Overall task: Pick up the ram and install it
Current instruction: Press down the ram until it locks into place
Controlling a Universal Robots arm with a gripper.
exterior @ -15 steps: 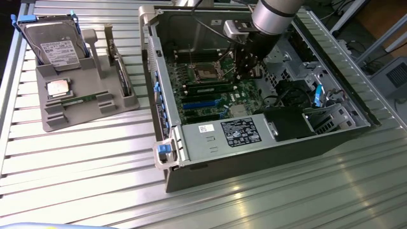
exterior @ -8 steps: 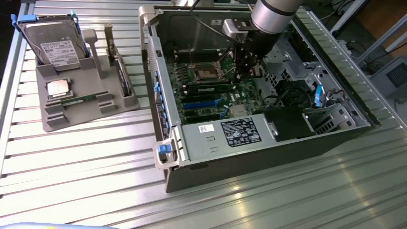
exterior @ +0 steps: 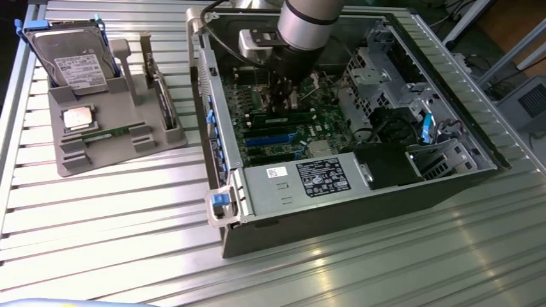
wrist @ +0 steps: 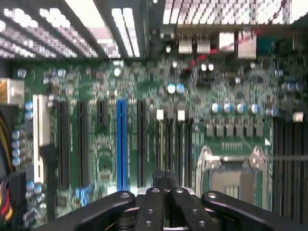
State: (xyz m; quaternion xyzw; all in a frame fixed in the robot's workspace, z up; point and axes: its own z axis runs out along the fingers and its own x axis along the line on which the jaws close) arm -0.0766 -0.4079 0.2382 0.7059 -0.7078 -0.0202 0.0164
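Inside the open computer case [exterior: 341, 192], laid on its side so the motherboard [wrist: 96, 96] faces up, the gripper [exterior: 284, 96] hangs over the memory slots [wrist: 173, 139], fingers drawn together with nothing visibly between them. One ram [exterior: 282, 118] lies seated below; another ram stick [exterior: 111, 133] rests near the grey holder tray's [exterior: 77, 160] front edge.

Single arm [exterior: 300, 29] angled steeply downward, wrist low, gripper [wrist: 164, 179] pointing down, fingers [wrist: 153, 204] pressed together
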